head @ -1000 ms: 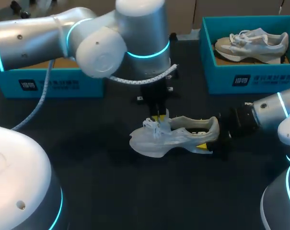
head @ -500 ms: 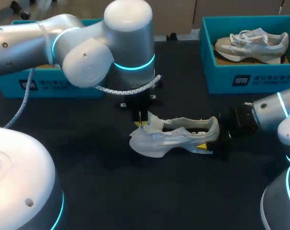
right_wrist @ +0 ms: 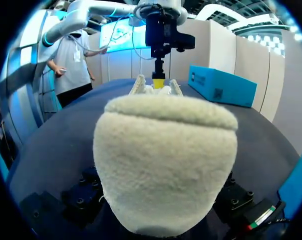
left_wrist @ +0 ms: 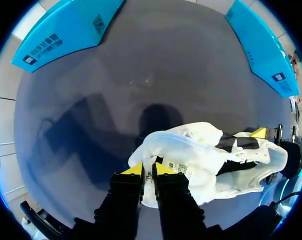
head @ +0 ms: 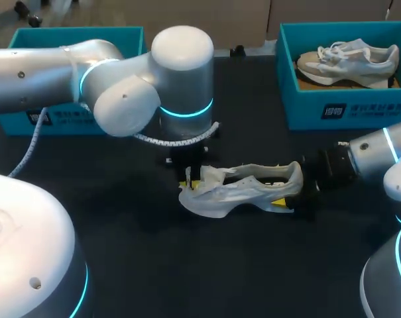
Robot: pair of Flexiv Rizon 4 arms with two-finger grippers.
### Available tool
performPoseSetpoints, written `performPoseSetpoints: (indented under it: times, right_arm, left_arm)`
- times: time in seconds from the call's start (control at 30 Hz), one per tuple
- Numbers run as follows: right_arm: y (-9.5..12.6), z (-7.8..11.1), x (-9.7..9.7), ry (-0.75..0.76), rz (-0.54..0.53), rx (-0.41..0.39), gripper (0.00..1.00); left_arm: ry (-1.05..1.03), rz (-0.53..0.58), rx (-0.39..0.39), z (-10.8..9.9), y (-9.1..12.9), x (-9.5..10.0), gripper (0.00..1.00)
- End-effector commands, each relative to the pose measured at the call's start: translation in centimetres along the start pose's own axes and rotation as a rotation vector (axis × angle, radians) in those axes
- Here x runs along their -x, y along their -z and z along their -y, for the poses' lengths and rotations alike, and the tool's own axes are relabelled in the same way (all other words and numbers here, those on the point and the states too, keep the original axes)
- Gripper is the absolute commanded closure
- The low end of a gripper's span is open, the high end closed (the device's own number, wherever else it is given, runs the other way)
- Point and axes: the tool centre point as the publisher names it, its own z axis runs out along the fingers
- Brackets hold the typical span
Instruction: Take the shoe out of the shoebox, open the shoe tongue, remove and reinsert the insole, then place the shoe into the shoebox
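Yellow-tipped left gripper (left_wrist: 149, 170) pinches tongue (left_wrist: 173, 167) of white shoe (head: 243, 189), upright mid-table; right gripper (head: 293, 191) clamps heel. Dark table (head: 187, 265) bare around shoe, widest nearside. Teal left shoebox (head: 11, 122), right shoebox (head: 372, 109) along far edge; black front labels (head: 333, 110), print too small.

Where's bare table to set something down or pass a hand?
Free: the table in front of the white shoe, and the gap between it and the right shoebox. Crowded: around the shoe, left gripper on its tongue, right gripper on its heel.
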Motion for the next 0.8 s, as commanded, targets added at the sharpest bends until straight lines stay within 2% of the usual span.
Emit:
performPoseSetpoints:
  times: [0.03,0.23,0.33,0.4,0.8]
  right_arm:
    - [-0.6,0.2,-0.3,0.0,0.001,-0.004,1.0]
    - [-0.6,0.2,-0.3,0.0,0.001,-0.004,1.0]
    - [-0.6,0.2,-0.3,0.0,0.001,-0.004,1.0]
    - [-0.6,0.2,-0.3,0.0,0.001,-0.004,1.0]
    - [-0.6,0.2,-0.3,0.0,0.001,-0.004,1.0]
  left_arm:
    - [0.011,0.001,0.008,0.0,-1.3,-0.1,0.72]
    - [0.024,0.004,0.006,-0.4,-1.1,0.1,0.48]
    - [0.026,-0.01,-0.012,-0.5,-0.3,0.4,0.13]
    - [0.022,-0.019,-0.025,-0.6,0.6,0.3,0.0]
    - [-0.062,-0.092,-0.073,-1.1,4.9,-0.9,0.0]
